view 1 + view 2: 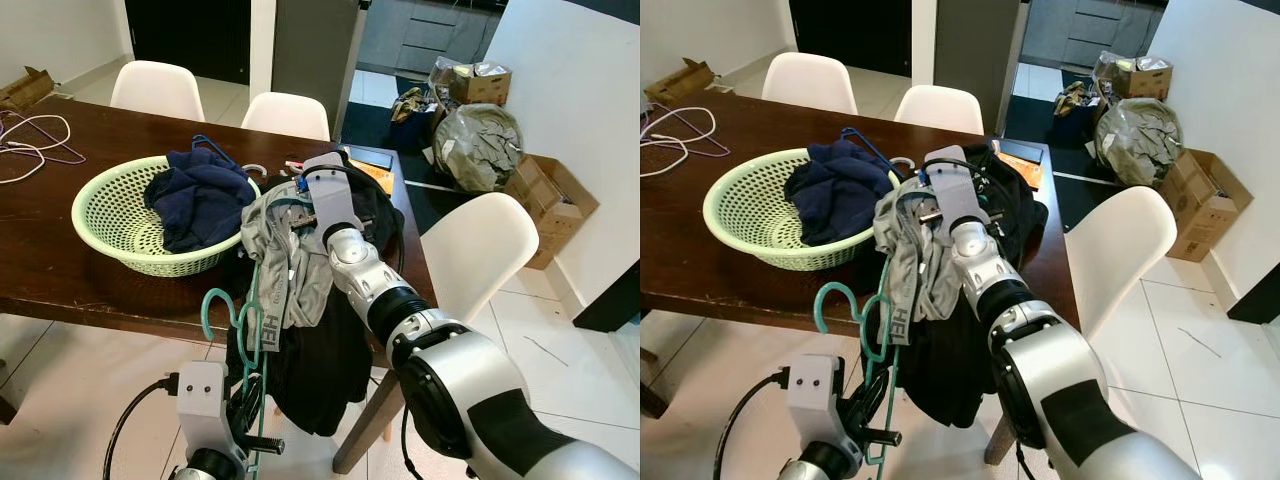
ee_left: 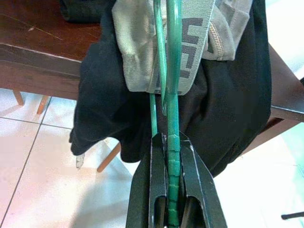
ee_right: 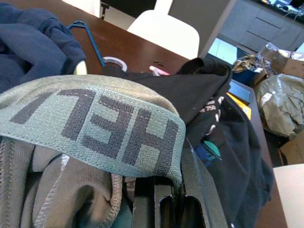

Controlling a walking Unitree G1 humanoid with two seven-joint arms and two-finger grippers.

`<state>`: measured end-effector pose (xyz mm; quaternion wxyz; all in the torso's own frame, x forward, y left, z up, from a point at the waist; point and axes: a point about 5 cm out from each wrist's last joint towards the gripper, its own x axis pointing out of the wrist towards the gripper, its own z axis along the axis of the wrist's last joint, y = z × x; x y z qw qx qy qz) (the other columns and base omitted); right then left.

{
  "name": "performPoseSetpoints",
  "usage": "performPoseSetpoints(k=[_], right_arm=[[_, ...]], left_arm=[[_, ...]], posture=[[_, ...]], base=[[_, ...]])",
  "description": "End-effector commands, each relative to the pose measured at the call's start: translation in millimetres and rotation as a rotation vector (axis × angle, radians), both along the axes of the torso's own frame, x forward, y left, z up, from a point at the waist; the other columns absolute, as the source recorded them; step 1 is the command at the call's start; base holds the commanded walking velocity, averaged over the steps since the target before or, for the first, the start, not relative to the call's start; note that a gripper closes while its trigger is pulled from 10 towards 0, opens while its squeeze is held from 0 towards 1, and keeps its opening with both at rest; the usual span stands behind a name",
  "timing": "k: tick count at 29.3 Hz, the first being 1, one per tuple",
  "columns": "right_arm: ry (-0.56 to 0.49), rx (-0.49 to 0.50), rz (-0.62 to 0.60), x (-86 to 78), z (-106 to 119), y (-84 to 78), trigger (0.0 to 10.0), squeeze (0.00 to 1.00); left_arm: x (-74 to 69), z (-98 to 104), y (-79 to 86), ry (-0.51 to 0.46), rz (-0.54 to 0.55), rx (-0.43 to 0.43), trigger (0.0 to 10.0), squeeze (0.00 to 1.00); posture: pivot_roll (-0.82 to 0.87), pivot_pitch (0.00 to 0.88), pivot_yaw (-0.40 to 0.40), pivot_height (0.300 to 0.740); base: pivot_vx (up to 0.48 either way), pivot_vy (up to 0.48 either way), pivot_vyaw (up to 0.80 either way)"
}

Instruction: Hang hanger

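Your left hand (image 2: 173, 209) sits low, at about 7 o'clock in the head views, below the worktop (image 1: 50, 250) edge, its two black fingers (image 2: 197, 190) pressed onto the shaft of the green hanger (image 1: 243, 330). The hanger stands roughly upright from that hand, its hook (image 1: 212, 305) curling over at the worktop's front edge, just below the basket. Draped over the worktop edge beside the hanger is a grey garment (image 1: 290, 265) with a lettered waistband (image 3: 95, 126), and behind it a black garment (image 1: 320, 370) hangs down off the worktop edge.

Your right hand (image 3: 164, 209) reaches in from 5 o'clock to the centre of the scene and is buried in the grey garment; its fingers pinch the end of the waistband between them.

At 10 o'clock from the hanger, a pale green basket (image 1: 105, 215) on the dark wooden worktop holds navy clothing (image 1: 200, 195). White chairs (image 1: 470, 250) stand around the worktop.
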<state>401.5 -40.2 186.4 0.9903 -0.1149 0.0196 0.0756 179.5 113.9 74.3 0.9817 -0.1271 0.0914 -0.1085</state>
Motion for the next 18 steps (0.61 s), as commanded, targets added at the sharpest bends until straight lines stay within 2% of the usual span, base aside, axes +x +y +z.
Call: performPoseSetpoints(k=[1, 6, 8, 9, 11, 12, 13, 14, 15, 16, 18], right_arm=[[0.014, 0.015, -0.027, 2.0, 1.6, -4.2, 10.0, 0.07], [0.017, 0.032, -0.04, 2.2, 1.9, -5.1, 10.0, 0.13], [0.016, 0.039, -0.04, 2.6, 3.4, -4.7, 10.0, 0.19], [0.016, 0.039, -0.04, 2.6, 3.4, -4.7, 10.0, 0.19], [0.014, 0.047, -0.037, 2.8, 5.2, -3.4, 10.0, 0.35], [0.013, 0.05, -0.036, 2.9, 5.7, -3.0, 10.0, 0.35], [0.013, 0.055, -0.037, 3.0, 6.3, -2.8, 10.0, 0.84], [0.013, 0.055, -0.037, 3.0, 6.3, -2.8, 10.0, 0.84], [0.013, 0.059, -0.038, 3.1, 6.7, -2.8, 10.0, 0.95], [0.012, 0.063, -0.039, 3.2, 7.0, -2.8, 10.0, 1.0], [0.012, 0.068, -0.04, 3.2, 7.3, -2.7, 10.0, 1.0]], left_arm=[[1.7, 3.7, -0.4, -0.018, -0.001, -0.015, 10.0, 0.0], [3.3, 3.5, 1.0, -0.019, 0.001, -0.011, 10.0, 0.0], [4.2, 3.7, 1.7, -0.022, 0.003, -0.009, 10.0, 0.0], [4.2, 3.7, 1.7, -0.022, 0.003, -0.009, 10.0, 0.0], [5.4, 3.8, 2.7, -0.024, 0.005, -0.008, 10.0, 0.0], [5.8, 3.8, 3.1, -0.025, 0.006, -0.008, 10.0, 0.0], [6.3, 3.8, 3.4, -0.026, 0.006, -0.007, 10.0, 0.0], [6.3, 3.8, 3.4, -0.026, 0.006, -0.007, 10.0, 0.0], [6.7, 3.9, 3.6, -0.026, 0.007, -0.007, 10.0, 0.0], [7.1, 4.0, 3.7, -0.027, 0.007, -0.007, 10.0, 0.0], [7.9, 4.0, 4.0, -0.028, 0.007, -0.007, 10.0, 0.0]], posture=[[0.22, 0.0, -0.132, 0.74], [0.22, 0.0, -0.131, 0.74], [0.22, 0.0, -0.131, 0.74], [0.22, 0.0, -0.131, 0.74], [0.23, 0.0, -0.132, 0.74], [0.23, 0.0, -0.132, 0.74], [0.23, 0.0, -0.131, 0.74], [0.23, 0.0, -0.131, 0.74], [0.23, 0.0, -0.131, 0.74], [0.23, 0.0, -0.131, 0.74], [0.23, 0.0, -0.13, 0.74]], base=[[0.0, 0.0, 0.0], [0.0, 0.0, 0.0], [0.0, 0.0, 0.0], [0.0, 0.0, 0.0], [0.0, 0.0, 0.0], [0.0, 0.0, 0.0], [0.0, 0.0, 0.0], [0.0, 0.0, 0.0], [0.0, 0.0, 0.0], [0.0, 0.0, 0.0], [0.0, 0.0, 0.0]])
